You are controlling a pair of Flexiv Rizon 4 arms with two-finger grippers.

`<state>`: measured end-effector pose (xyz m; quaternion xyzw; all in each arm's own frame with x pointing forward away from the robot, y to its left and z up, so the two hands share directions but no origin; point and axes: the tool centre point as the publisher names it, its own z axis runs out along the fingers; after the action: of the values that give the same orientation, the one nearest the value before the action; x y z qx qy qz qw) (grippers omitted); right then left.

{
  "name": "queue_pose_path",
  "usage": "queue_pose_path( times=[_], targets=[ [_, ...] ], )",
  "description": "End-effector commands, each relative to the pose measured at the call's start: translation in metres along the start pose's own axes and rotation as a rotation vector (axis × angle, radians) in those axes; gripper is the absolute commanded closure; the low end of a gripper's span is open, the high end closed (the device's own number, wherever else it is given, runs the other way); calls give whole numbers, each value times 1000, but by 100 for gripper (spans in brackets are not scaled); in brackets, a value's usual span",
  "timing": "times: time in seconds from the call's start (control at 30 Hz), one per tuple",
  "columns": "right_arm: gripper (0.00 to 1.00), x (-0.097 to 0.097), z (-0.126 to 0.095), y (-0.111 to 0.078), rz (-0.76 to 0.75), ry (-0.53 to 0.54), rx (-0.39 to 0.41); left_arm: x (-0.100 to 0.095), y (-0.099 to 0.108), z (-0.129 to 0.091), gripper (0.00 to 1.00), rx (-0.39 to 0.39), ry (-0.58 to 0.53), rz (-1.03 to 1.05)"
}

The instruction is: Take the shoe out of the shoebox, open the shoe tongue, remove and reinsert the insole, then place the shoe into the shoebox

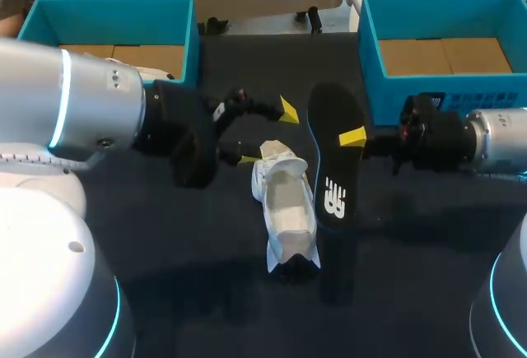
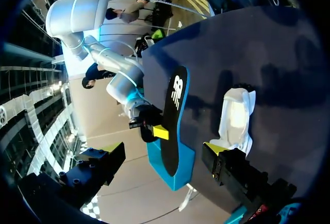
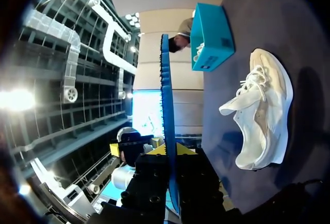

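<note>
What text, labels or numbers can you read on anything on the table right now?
insole: a white logo on its black face, the stylised letters "NB".
shoebox: a small dark label on its side wall, too small to read.
shoe: no print visible.
Numbers or signs: none.

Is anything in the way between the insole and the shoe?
Nothing visible. The insole, in the right gripper, is beside the shoe with only table between. The left gripper is open at the shoe's end.
</note>
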<state>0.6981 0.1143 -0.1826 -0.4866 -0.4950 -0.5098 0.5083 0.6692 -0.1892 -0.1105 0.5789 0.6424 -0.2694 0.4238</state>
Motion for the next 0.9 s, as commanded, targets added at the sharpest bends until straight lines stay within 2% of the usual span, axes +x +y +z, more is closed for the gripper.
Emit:
queue_pose_path(
  times=[0.03, 0.4, 0.8, 0.9],
  targets=[
    [100, -2, 1, -1, 1, 1, -2, -6, 0, -1, 0, 8, 20, -29],
    [100, -4, 3, -3, 6, 1, -5, -25, -1, -4, 0, 2, 231, 40],
    [100, -7, 5, -4, 6, 5, -11, -28, 3, -1, 0, -33, 416, 84],
    [100, -8, 6, -4, 5, 6, -10, -30, 5, 0, 0, -22, 461, 74]
  ],
)
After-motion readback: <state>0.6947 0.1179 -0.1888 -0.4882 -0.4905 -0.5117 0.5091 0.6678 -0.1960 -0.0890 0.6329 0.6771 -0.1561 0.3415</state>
